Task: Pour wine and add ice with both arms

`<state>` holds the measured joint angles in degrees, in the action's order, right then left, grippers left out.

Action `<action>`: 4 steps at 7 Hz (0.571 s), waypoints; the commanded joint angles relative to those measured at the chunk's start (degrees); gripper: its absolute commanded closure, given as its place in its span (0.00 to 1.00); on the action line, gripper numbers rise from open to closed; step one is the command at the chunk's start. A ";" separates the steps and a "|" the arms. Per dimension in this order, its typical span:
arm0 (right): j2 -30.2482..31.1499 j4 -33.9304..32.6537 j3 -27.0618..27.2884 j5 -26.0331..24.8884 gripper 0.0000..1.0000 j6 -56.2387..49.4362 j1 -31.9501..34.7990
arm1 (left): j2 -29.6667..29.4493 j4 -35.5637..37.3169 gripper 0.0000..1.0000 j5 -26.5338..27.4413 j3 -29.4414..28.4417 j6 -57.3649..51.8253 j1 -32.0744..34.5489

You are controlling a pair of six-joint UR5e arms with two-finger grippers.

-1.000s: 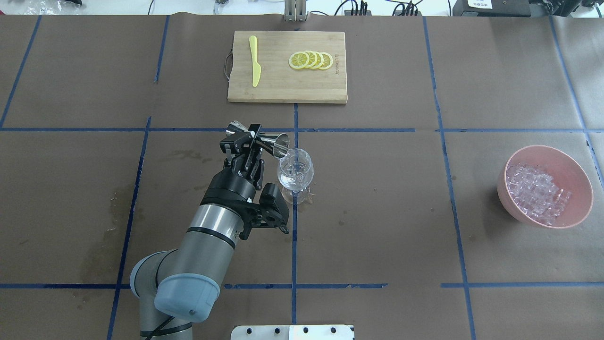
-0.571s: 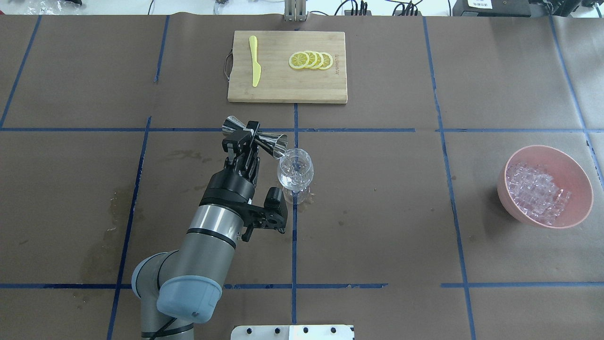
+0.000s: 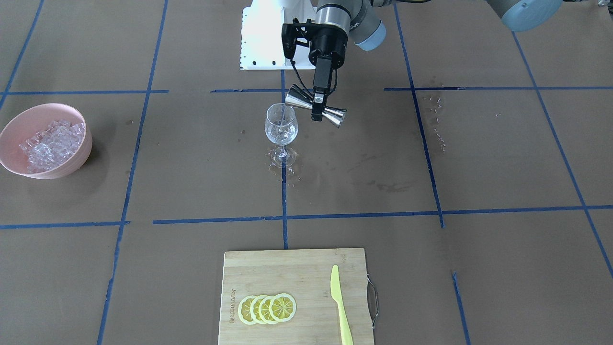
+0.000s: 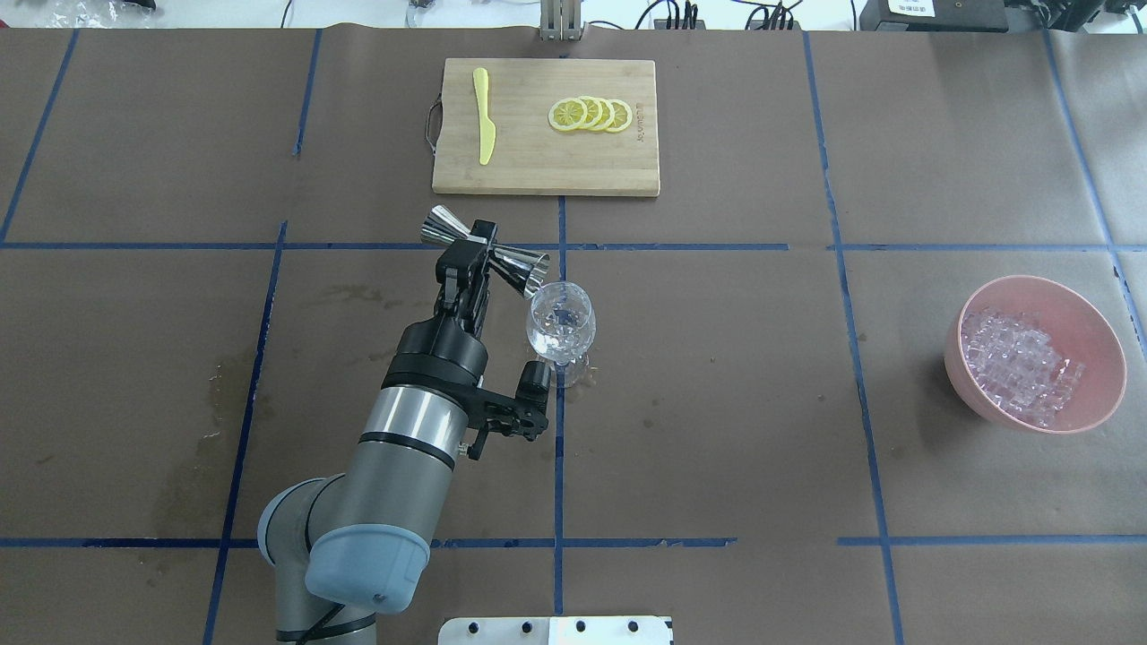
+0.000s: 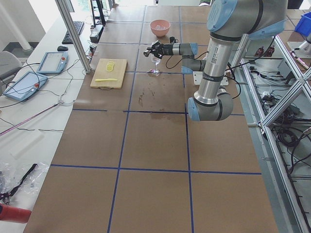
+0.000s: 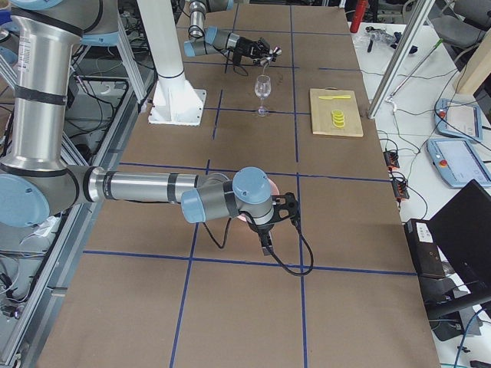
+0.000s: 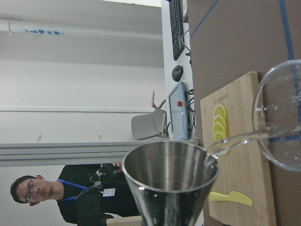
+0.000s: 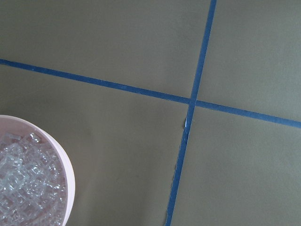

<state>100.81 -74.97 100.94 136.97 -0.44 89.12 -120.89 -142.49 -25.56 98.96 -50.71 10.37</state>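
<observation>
Wine [image 7: 235, 140] runs thinly from the tilted measuring cup [image 4: 529, 267] into the glass [image 4: 562, 327]; the left gripper [image 4: 478, 245] clamps the cup's waist. Ice [image 4: 1021, 363] fills the pink bowl [image 4: 1102, 394] (well apart). Right gripper [image 6: 266, 244]: open or closed, cannot tell.

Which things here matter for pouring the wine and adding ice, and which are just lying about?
In play: left hand, shut on the jigger; wine streaming into the wine glass; ice in the pink bowl.
Lying about: cutting board, lemon slices, yellow knife.
</observation>
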 commanded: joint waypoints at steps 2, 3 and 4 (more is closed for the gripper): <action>0.00 0.00 -0.05 0.05 0.00 -0.09 0.01 | -0.13 -0.59 1.00 -0.02 0.09 -0.97 0.00; 0.00 0.00 -0.05 0.05 0.00 -0.09 0.01 | -0.13 -1.46 1.00 -0.11 0.61 -0.36 0.09; 0.00 0.00 -0.05 0.05 0.00 -0.09 0.01 | -0.13 -5.30 1.00 -0.11 0.53 -0.35 0.44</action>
<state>100.81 -74.97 100.90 137.01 -0.52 89.12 -121.02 -144.55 -25.63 99.39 -51.25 10.52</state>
